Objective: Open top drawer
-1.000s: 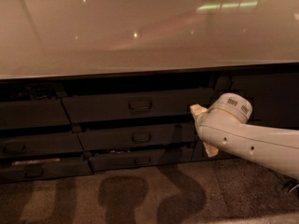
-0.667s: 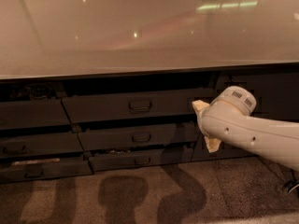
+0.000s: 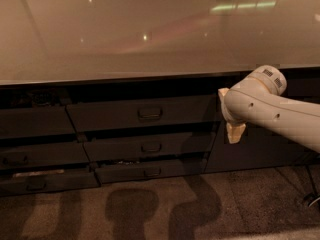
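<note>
— What is on the far left?

— A stack of dark drawer fronts (image 3: pixel 32 123) under the pale glossy countertop (image 3: pixel 150 34). A pale strip shows above the lowest of them.

— And the top drawer?

— The top drawer (image 3: pixel 110 115) sits in the middle, straight under the counter edge, with a dark gap above its front. Its small loop handle (image 3: pixel 150 113) is centred and nothing touches it. Two narrower drawers, the middle drawer (image 3: pixel 115 150) and the bottom drawer (image 3: pixel 125 173), sit below it, above the speckled floor (image 3: pixel 150 214).

— Where is the gripper?

— The gripper (image 3: pixel 227 114) is just past the right end of the top drawer's front, at the same height and well apart from the handle. The white arm (image 3: pixel 280 114) comes in from the right and covers most of it; only tan parts show above and below.

— Is it spread or closed?

— I cannot tell, and I see nothing held. Behind the arm is a dark cabinet door (image 3: pixel 260 151).
</note>
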You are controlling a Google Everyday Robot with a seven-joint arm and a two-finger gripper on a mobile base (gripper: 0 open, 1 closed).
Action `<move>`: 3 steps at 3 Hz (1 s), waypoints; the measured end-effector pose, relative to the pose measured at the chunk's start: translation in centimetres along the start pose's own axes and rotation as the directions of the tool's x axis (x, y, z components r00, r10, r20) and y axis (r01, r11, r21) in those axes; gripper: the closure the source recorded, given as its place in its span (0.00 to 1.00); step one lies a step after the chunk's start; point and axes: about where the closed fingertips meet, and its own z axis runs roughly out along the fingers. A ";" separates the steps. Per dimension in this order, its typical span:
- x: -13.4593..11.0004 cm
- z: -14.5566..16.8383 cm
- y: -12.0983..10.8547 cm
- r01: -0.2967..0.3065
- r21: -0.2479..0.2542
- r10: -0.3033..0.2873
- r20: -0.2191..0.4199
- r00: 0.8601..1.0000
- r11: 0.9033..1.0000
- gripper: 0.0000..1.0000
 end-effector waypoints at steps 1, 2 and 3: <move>0.0 0.0 0.0 0.000 0.000 0.000 0.000 1.000 1.000 0.00; 2.1 3.0 -1.1 -0.039 -0.060 0.036 -0.043 0.998 0.997 0.00; 2.1 3.0 -1.1 -0.039 -0.060 0.036 -0.042 0.998 0.997 0.00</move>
